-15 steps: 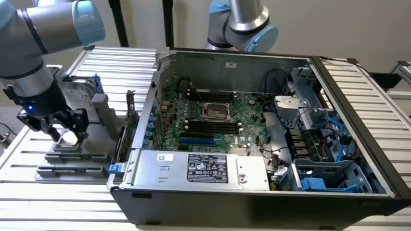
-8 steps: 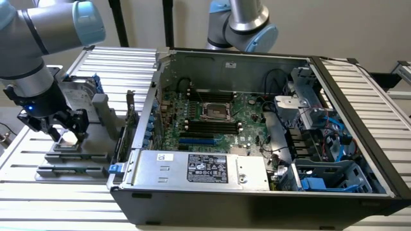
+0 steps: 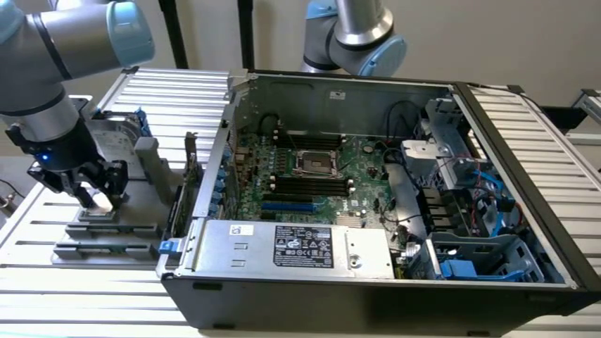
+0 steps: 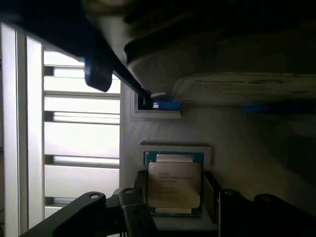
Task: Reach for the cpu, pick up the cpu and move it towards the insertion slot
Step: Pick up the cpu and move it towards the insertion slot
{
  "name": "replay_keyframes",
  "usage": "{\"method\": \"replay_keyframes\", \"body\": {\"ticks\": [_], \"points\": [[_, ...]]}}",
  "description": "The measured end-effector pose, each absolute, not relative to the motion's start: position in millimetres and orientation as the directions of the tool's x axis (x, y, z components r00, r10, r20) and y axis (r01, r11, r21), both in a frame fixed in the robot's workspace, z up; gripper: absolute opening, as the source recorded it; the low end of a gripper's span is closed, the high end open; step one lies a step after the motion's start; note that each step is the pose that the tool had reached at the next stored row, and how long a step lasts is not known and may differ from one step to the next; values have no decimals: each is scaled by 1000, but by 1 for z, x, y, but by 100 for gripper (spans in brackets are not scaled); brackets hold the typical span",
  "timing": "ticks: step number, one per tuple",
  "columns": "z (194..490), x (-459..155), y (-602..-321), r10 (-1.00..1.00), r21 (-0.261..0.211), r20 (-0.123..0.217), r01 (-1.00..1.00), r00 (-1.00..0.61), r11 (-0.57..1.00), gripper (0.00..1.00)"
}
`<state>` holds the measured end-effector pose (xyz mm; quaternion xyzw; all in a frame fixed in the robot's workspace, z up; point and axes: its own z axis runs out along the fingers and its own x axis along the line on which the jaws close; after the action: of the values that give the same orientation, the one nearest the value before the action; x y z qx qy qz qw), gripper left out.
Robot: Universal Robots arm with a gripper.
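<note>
Gripper point(image 3: 97, 199) parked right over the cpu point(image 4: 174, 184)
Couldn't tell if it had clamped yet; insertion slot point(image 3: 314, 163) sat well off toward the exterior view's right.

This looks like a robotics lab bench. A grey jointed robot arm with pale blue joint caps point(image 3: 84, 35) stands over a surface of ribbed aluminium slats point(image 3: 56, 296), where an open black desktop computer case point(image 3: 376, 299) bares its green motherboard point(image 3: 367, 158) beside grey plastic part holders point(image 3: 108, 229).
</note>
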<state>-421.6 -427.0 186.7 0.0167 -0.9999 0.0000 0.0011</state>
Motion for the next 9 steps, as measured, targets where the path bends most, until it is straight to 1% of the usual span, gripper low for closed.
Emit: {"method": "replay_keyframes", "body": {"ticks": [4, 9], "points": [[195, -421, -427, -33, 0, 4, -33, -999, 999, 54], [218, -417, -427, -33, 0, 8, -33, -999, 999, 54]]}}
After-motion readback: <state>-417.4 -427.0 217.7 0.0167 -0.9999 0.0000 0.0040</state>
